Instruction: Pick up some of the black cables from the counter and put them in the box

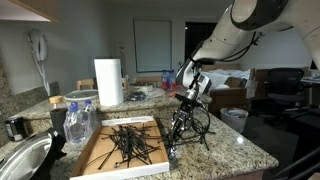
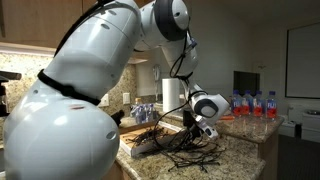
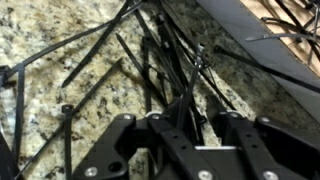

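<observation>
A spiky tangle of black cables [image 1: 191, 127] stands on the speckled granite counter [image 1: 236, 152], just right of the tan cardboard box [image 1: 97, 161]. More black cables [image 1: 130, 146] lie inside the box. My gripper [image 1: 188, 101] hangs low over the counter tangle, also in an exterior view [image 2: 205, 131]. In the wrist view the gripper [image 3: 188, 118] has its jaws part way apart. Several cables [image 3: 160, 60] run between and past its fingers [image 3: 152, 125], and granite [image 3: 60, 60] shows through the gap. The box's corner [image 3: 285, 30] lies at the upper right.
A paper towel roll [image 1: 108, 82] stands behind the box. Plastic water bottles [image 1: 76, 120] and a metal bowl [image 1: 22, 160] sit to its left. A row of blue-capped bottles [image 2: 255, 103] lines the far counter. The counter's edge [image 1: 262, 160] lies close on the right.
</observation>
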`<move>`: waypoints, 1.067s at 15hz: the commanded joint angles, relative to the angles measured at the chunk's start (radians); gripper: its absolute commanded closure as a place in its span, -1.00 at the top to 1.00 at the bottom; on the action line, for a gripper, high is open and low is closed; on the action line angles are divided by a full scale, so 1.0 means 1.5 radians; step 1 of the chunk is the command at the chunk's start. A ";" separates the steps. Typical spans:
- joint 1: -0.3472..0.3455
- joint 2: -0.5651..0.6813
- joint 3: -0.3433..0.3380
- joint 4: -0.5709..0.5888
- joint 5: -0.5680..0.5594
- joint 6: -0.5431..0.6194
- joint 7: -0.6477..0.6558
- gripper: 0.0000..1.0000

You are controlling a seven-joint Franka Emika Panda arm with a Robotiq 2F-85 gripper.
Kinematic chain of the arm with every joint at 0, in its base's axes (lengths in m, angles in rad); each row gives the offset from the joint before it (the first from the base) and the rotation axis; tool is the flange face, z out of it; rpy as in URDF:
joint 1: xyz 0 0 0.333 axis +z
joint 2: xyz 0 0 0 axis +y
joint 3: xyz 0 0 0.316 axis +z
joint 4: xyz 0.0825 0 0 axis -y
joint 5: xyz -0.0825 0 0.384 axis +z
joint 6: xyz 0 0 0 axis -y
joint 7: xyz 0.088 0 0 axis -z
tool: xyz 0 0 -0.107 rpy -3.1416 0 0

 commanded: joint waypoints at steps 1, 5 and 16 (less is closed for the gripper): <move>-0.011 -0.050 0.006 -0.040 0.014 0.021 -0.068 0.32; -0.023 -0.074 0.013 -0.051 0.032 0.006 -0.145 0.83; -0.047 -0.044 0.004 -0.046 0.035 -0.170 -0.212 0.33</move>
